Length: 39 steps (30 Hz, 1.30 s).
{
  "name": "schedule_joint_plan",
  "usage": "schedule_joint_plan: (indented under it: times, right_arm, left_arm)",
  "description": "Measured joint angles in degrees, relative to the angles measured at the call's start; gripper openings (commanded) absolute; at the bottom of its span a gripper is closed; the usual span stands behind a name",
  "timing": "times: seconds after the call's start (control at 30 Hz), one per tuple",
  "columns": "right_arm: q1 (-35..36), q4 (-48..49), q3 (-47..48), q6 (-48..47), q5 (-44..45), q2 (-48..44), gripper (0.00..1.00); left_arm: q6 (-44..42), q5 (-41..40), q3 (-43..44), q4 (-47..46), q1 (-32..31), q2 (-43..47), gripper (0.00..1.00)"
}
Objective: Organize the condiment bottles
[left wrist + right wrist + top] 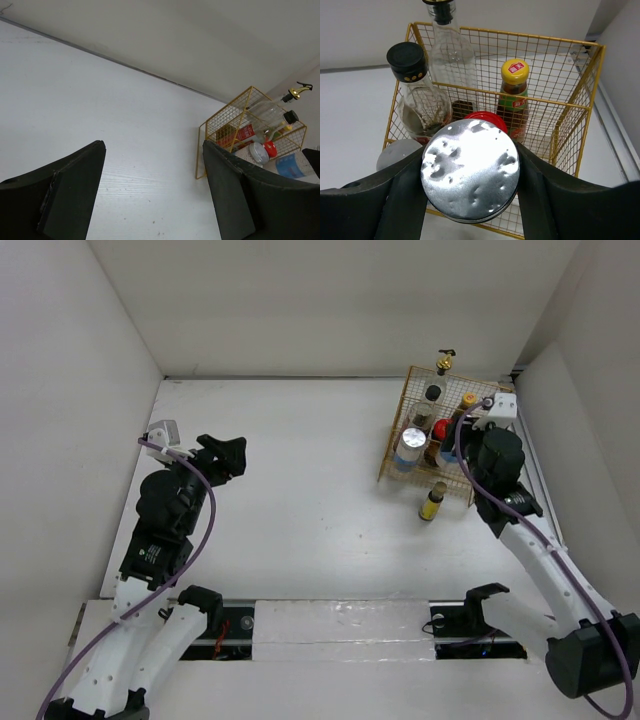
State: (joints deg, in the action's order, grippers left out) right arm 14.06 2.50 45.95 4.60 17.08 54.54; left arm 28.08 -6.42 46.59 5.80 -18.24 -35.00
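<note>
Seen from above, a gold wire basket sits at about two o'clock on the white desk, tucked toward the far right corner. The right jaws are pinching a silver-lidded jar by its sides at the basket's near edge, probably so that it can go straight down into a free spot. It does not yet rest on the basket floor.

From the right wrist, the basket holds:
- a clear pump-top bottle at twelve o'clock
- a black-capped bottle at ten o'clock
- a yellow-capped bottle at one o'clock
- a red-lidded jar just behind the held jar
- a second silver-lidded jar at eight o'clock

A small yellow bottle stands on the desk just outside the basket, at its six o'clock — seemingly the last one left out. The left jaws are spread and empty at the desk's nine o'clock — well apart from everything.
</note>
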Motion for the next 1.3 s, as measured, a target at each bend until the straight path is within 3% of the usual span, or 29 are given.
schedule_joint_plan:
  times: [0.57, 0.7, 0.87, 1.0, 1.3]
  right_arm:
    - [-0.9, 7.6, -6.7, 4.4, -3.2, 10.9, 0.48]
    - [-0.7, 8.8, -7.6, 5.1, -3.1, 12.7, 0.57]
    - [-0.5, 9.2, -7.8, 6.0, -2.4, 12.6, 0.84]
    - [0.3, 8.4, -7.9, 6.4, -1.3, 10.2, 0.92]
    - [2.9, -2.6, -6.7, 7.5, 0.5, -8.1, 0.88]
  left_arm:
    - [0.0, 0.0, 0.0, 0.0, 0.0, 0.0, 0.75]
    - [0.0, 0.0, 0.0, 0.0, 0.0, 0.0, 0.75]
    - [0.0, 0.0, 0.0, 0.0, 0.0, 0.0, 0.75]
    - [0.0, 0.2, 0.0, 0.0, 0.0, 0.0, 0.75]
    - [-0.1, 0.4, 0.0, 0.0, 0.0, 0.8, 0.75]
